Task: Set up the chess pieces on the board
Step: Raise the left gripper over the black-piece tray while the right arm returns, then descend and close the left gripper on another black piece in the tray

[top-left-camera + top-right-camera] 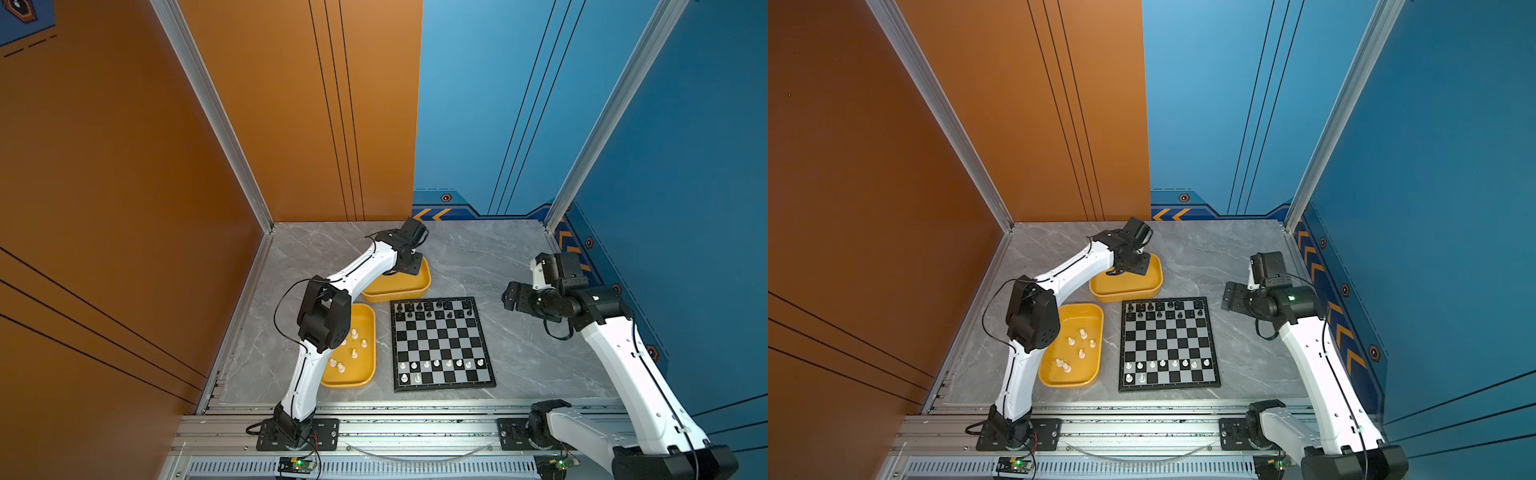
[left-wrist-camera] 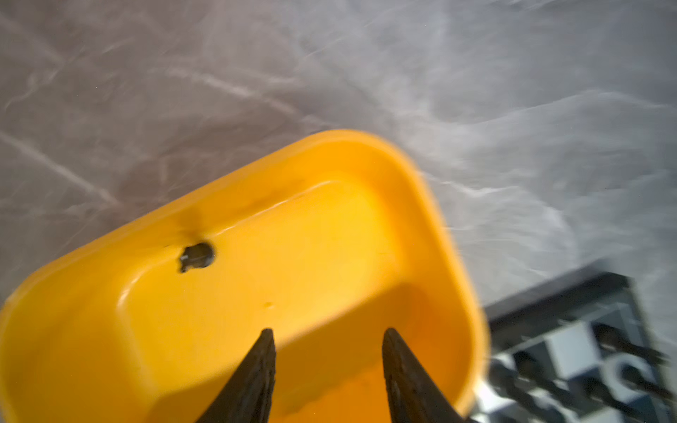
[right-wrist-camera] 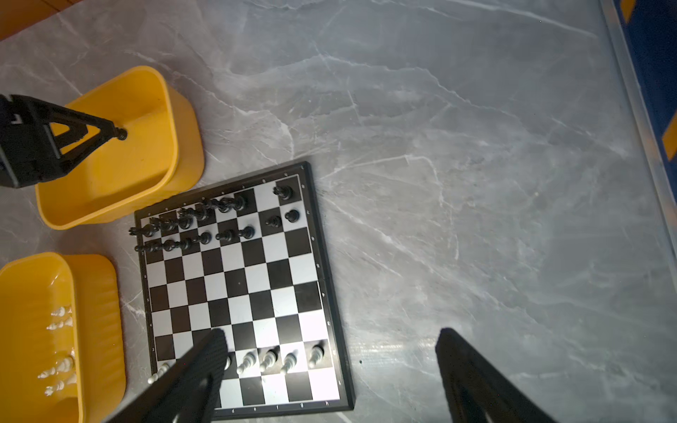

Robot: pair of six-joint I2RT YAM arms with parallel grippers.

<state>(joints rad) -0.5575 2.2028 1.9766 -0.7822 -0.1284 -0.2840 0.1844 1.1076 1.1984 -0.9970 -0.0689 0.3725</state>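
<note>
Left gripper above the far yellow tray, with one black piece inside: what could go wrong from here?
1. The black piece lies close to the wall of the far yellow tray; the open fingers of the left gripper may scrape that wall or push the piece away.
2. The only free square in the black back row of the board sits between standing black pieces; a piece set there could knock them over.

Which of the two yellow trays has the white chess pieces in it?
The near tray, left of the board's white end: white pieces are scattered in it. The far tray, under the left claw, shows one black piece.
</note>
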